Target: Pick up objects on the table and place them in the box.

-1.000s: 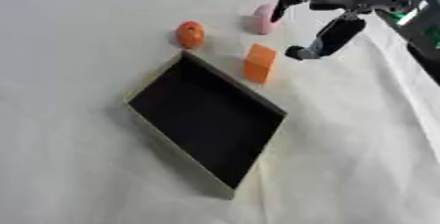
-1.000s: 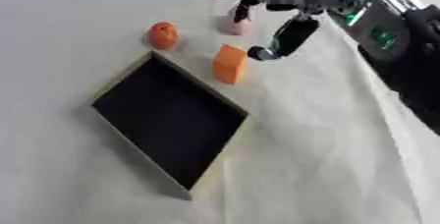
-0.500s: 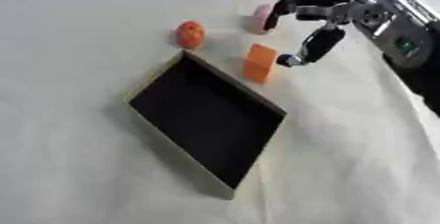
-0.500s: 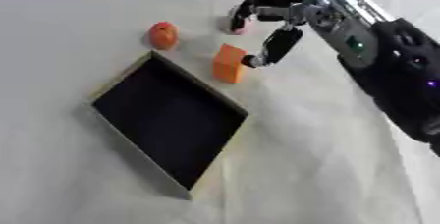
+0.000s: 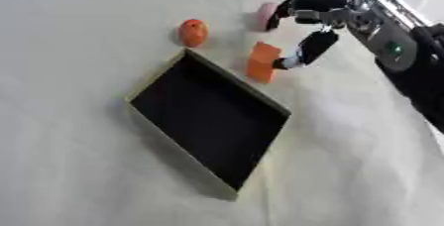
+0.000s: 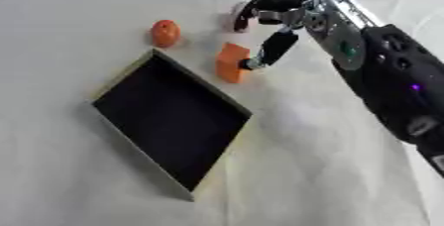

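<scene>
Left to right: one box (image 5: 204, 126), shallow, dark inside with pale rim, set askew on white cloth (image 5: 78, 170), well left of and below right hand. One round orange object (image 5: 193, 32), left of hand, near box's far corner, apart from it. One orange block (image 5: 261, 62), upright-ish, just beside box's far rim, immediately left of hand's lower fingertip; touching or a hair apart, cannot tell which. One pink object (image 5: 266, 16), just left of hand's upper fingers, partly hidden by them, shape unclear.

Right hand (image 6: 291, 19) entering from right, above block and level with pink object. Fingers spread apart, curved over, one finger (image 5: 310, 49) reaching down with tip at block's right face. Nothing clamped; no finger seen on block's left side. Black forearm with silver joints running off toward lower right edge; small green light on it, a purple one further down.

Counts: box 1, orange items 2, pink item 1, hands 1. Left hand not in either view.

No readable writing, brand or label on anything.
</scene>
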Action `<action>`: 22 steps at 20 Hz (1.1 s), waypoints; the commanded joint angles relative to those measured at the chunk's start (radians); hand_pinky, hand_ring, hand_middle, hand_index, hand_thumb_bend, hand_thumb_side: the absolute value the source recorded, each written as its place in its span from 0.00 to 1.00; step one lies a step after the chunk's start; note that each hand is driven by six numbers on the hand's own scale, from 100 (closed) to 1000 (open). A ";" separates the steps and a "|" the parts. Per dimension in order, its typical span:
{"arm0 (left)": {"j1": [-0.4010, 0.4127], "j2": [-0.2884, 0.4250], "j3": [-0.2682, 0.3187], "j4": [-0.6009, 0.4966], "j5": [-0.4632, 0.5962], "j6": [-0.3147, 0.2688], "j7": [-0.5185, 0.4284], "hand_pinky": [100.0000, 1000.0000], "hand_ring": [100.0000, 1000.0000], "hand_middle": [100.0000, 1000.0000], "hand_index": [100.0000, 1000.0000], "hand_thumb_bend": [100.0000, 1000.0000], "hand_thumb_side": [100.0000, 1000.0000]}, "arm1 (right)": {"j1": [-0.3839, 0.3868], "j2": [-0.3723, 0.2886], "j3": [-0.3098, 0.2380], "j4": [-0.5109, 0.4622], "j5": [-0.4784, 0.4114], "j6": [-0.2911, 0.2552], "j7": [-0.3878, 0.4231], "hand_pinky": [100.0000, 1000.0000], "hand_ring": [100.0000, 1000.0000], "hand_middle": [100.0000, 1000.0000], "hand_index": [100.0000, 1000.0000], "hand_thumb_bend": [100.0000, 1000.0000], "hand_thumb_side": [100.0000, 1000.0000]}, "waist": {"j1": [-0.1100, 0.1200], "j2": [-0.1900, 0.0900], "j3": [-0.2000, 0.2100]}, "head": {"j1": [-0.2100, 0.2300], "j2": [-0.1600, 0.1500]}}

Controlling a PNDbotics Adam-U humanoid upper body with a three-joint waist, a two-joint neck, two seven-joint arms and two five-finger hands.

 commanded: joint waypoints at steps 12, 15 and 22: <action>-0.011 0.007 -0.001 -0.014 0.003 0.001 -0.008 0.55 0.56 0.69 0.60 0.00 0.93 | -0.019 0.044 -0.036 0.119 0.060 0.019 -0.019 0.92 0.92 0.75 0.83 0.35 0.48 | 0.004 -0.011 0.008 | -0.007 0.000; -0.011 0.007 -0.001 -0.014 0.004 0.001 -0.009 0.55 0.56 0.69 0.60 0.00 0.93 | -0.018 0.056 -0.038 0.145 0.079 0.011 -0.024 0.92 0.92 0.75 0.83 0.35 0.48 | 0.004 -0.010 0.009 | -0.008 0.001; -0.012 0.006 -0.002 -0.014 0.005 0.000 -0.011 0.55 0.56 0.69 0.60 0.00 0.93 | -0.013 0.066 -0.033 0.156 0.065 -0.003 -0.009 0.91 0.91 0.72 0.82 0.31 0.50 | 0.005 -0.008 0.010 | -0.006 0.004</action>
